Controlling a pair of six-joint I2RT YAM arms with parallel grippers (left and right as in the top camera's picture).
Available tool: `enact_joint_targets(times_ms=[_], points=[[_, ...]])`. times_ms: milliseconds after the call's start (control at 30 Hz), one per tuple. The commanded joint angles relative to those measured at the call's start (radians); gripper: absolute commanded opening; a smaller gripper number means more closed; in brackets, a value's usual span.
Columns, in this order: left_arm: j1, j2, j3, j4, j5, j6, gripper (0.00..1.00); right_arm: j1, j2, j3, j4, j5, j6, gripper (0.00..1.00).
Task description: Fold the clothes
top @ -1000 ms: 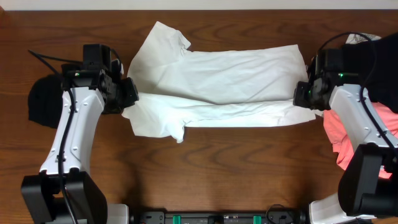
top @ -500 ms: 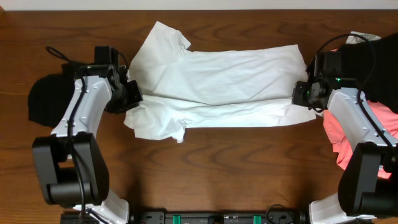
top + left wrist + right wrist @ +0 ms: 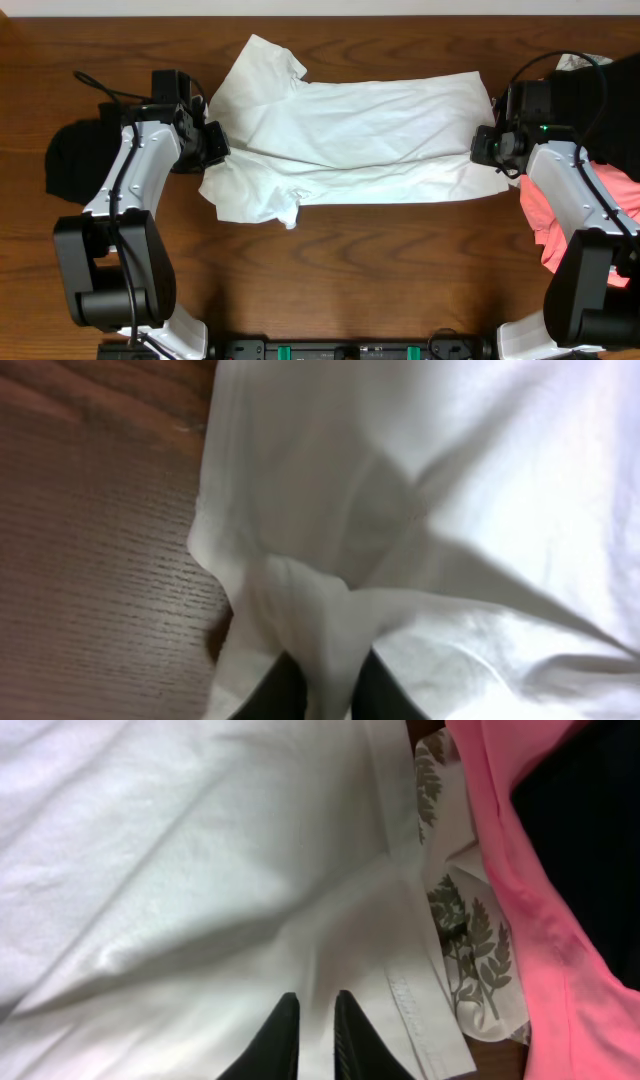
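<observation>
At the far left of the overhead view, a black bundle of soft cloth lies on the brown wooden surface. Just right of it, the left pincer sits at the left edge of the big white cotton T-shirt. In the left wrist view this pincer is squeezed narrow on a bunch of the white shirt. The cloth puffs up between its dark fingers.

The shirt lies spread across the middle of the surface, with a long fold running across it and a sleeve poking to the upper left.

The right pincer sits at the shirt's right edge. In the right wrist view its fingers stand close together over the white cloth, with a thin gap. I cannot tell if they pinch it.

Right of them, a grey-green leaf print shows on white cloth. Next comes a coral-pink soft garment. A black garment lies at the right edge.
</observation>
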Motion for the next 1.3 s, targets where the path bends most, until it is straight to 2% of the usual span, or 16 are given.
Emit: enact_joint_targets(times_ms=[0, 233, 367, 467, 500, 567, 800, 967, 1133, 1267], points=[[0.003, 0.005, -0.002, 0.005, -0.016, -0.007, 0.22, 0.004, 0.009, -0.013, 0.002, 0.003, 0.011, 0.13], [0.003, 0.006, -0.002, 0.002, -0.016, -0.007, 0.29, 0.004, 0.009, -0.037, 0.007, 0.003, 0.011, 0.15], [0.003, 0.006, -0.002, -0.022, -0.015, -0.007, 0.29, 0.004, 0.009, -0.058, 0.006, -0.006, 0.008, 0.16], [0.003, 0.002, -0.002, -0.072, -0.002, -0.006, 0.2, 0.005, 0.008, -0.072, 0.002, -0.12, -0.122, 0.16], [0.003, -0.004, -0.002, -0.095, 0.003, -0.003, 0.19, 0.006, 0.009, -0.072, -0.004, -0.165, -0.176, 0.2], [0.003, -0.026, -0.002, -0.13, 0.024, 0.011, 0.19, 0.007, 0.007, -0.071, -0.015, -0.251, -0.284, 0.28], [-0.006, -0.225, -0.002, -0.242, 0.052, 0.031, 0.19, 0.079, -0.045, -0.07, -0.039, -0.42, -0.503, 0.36], [-0.008, -0.33, -0.002, -0.307, 0.051, 0.03, 0.2, 0.225, -0.082, -0.07, -0.07, -0.381, -0.683, 0.45], [-0.008, -0.343, -0.002, -0.334, 0.051, 0.031, 0.2, 0.38, -0.073, -0.07, -0.045, -0.19, -0.702, 0.55], [-0.008, -0.336, -0.002, -0.335, 0.051, 0.031, 0.2, 0.478, -0.072, -0.07, -0.031, -0.138, -0.711, 0.59]])
